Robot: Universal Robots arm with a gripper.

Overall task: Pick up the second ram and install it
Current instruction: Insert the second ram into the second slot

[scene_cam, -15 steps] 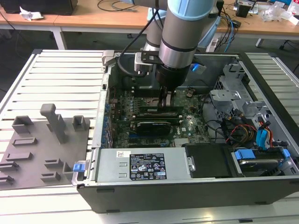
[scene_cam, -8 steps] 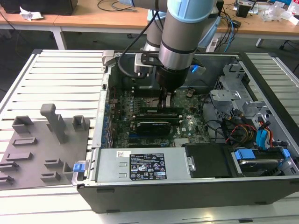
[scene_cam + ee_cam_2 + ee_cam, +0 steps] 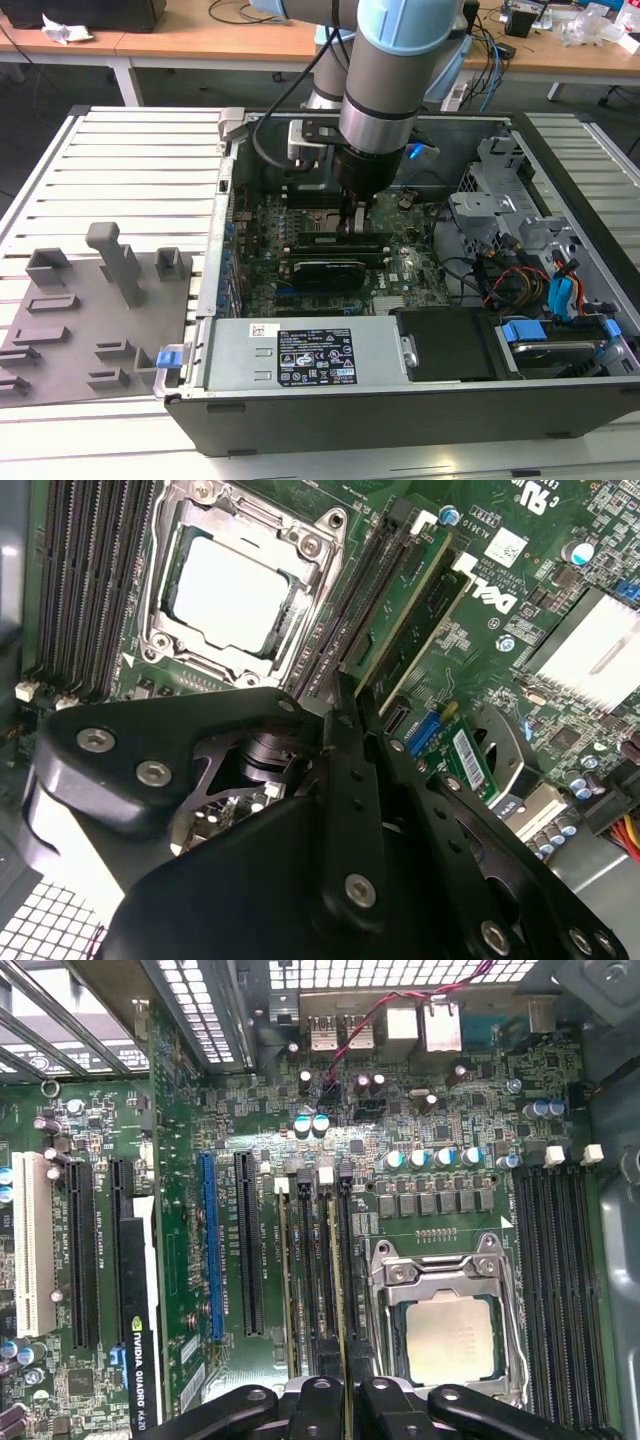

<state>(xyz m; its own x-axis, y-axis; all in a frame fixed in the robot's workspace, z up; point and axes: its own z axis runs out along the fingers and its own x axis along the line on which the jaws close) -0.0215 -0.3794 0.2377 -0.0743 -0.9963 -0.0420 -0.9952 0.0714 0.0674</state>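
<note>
My gripper [image 3: 355,222] reaches down into the open computer case onto the green motherboard [image 3: 400,265]. Its black fingers [image 3: 315,1405] stand shut on the second ram [image 3: 337,1290], a thin green stick standing in the second slot from the CPU socket [image 3: 445,1335]. In the second wrist view the second ram [image 3: 395,615] runs away from the gripper [image 3: 345,690], beside the socket [image 3: 225,590]. Another green stick [image 3: 448,608] stands in a slot parallel to it, on the side away from the socket, and it is the other green stick [image 3: 287,1290] in the first wrist view.
A dark graphics card [image 3: 320,270] lies just in front of the memory slots. Empty black slots [image 3: 560,1280] flank the socket's other side. The power supply [image 3: 300,355], drive bays and cables [image 3: 540,270] fill the case. A grey plastic tray [image 3: 100,300] lies outside on the exterior view's left.
</note>
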